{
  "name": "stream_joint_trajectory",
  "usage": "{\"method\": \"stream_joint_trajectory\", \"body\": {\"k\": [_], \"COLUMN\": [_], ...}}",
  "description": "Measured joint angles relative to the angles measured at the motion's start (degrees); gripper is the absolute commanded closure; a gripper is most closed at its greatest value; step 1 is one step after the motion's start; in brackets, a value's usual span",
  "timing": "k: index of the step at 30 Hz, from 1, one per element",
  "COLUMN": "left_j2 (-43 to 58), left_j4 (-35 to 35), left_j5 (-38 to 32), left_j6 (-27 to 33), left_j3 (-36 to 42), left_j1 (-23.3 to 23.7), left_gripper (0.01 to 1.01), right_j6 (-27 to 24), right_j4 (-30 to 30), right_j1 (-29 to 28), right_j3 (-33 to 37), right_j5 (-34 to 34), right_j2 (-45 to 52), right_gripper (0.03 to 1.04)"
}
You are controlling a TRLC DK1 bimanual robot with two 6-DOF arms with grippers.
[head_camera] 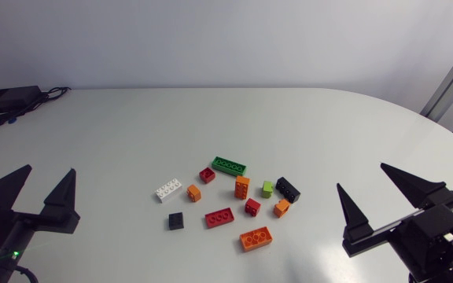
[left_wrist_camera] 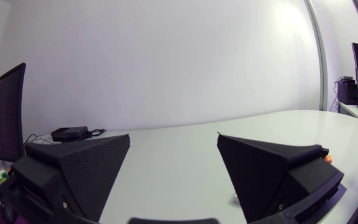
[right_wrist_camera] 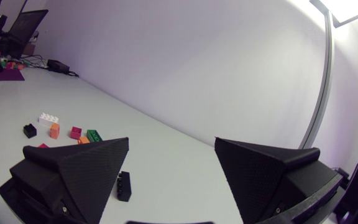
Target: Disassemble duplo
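Nearest in head view: left gripper (head_camera: 51, 170) and right gripper (head_camera: 361, 176), each w/ fingers spread wide and nothing btwn them. They sit at opposite sides of the table (head_camera: 116, 126), prob. a rest pose clear of the bricks (head_camera: 219, 217). These lie loose in a cluster mid-table btwn the arms, e.g. white brick (head_camera: 167, 190), green brick (head_camera: 229, 166), long black brick (head_camera: 288, 189), flat orange brick (head_camera: 256, 237). Most sit singly and apart. Tall orange brick (head_camera: 242, 186) may be two stacked, can't tell, so job looks near done.

Left wrist view: jaws released, bare table ahead, only an orange bit (left_wrist_camera: 327, 158) showing past one finger.

Right wrist view: jaws released too. Long black brick (right_wrist_camera: 123, 185) sits just beside one finger, white brick (right_wrist_camera: 47, 117) and green brick (right_wrist_camera: 94, 135) farther ahead.
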Motion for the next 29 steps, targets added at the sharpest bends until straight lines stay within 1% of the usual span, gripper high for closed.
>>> {"method": "stream_joint_trajectory", "body": {"k": [3, 5, 7, 9, 10, 12, 14, 17, 21, 29], "left_j2": [0.00, 0.00, 0.00, 0.00, 0.00, 0.00, 0.00, 0.00, 0.24, 0.11], "left_j4": [0.00, 0.00, 0.00, 0.02, 0.02, 0.00, 0.02, 0.02, -0.07, -2.36], "left_j5": [0.00, 0.02, 0.00, 0.00, 0.02, 0.00, 0.02, 0.02, 0.02, 0.02], "left_j6": [0.00, 0.00, 0.00, 0.00, 0.00, 0.00, 0.00, 0.00, -0.63, -0.37], "left_j3": [0.00, 0.00, 0.00, 0.00, 0.00, 0.00, 0.00, 0.00, 0.00, 0.00], "left_j1": [0.04, 0.07, 0.09, 0.09, 0.09, 0.09, 0.22, 0.31, 0.35, 0.37], "left_gripper": [0.051, 0.051, 0.051, 0.051, 0.051, 0.051, 0.051, 0.051, 0.051, 0.051], "right_j6": [2.86, 3.48, 4.00, 4.66, 4.79, 5.18, 6.49, 8.96, 10.38, 10.75], "right_j4": [-0.11, -0.13, -0.76, -0.79, -0.79, -0.83, -0.87, -0.94, -0.96, -0.96], "right_j1": [-1.11, -1.95, -7.06, -13.88, -16.41, -20.50, -22.84, -24.26, -24.26, -23.61], "right_j3": [0.00, 0.00, 0.00, 0.00, 0.00, 0.00, 0.00, 0.00, 0.00, 0.00], "right_j5": [-0.22, -0.52, -3.45, -3.65, -3.74, -4.13, -4.35, -4.52, -4.68, -4.70], "right_j2": [-0.09, -0.11, -0.11, -0.13, -0.13, -0.13, -0.13, -0.13, -0.13, -0.13], "right_gripper": [0.07, 0.07, 0.07, 0.07, 0.07, 0.07, 0.07, 0.07, 0.07, 0.07]}}
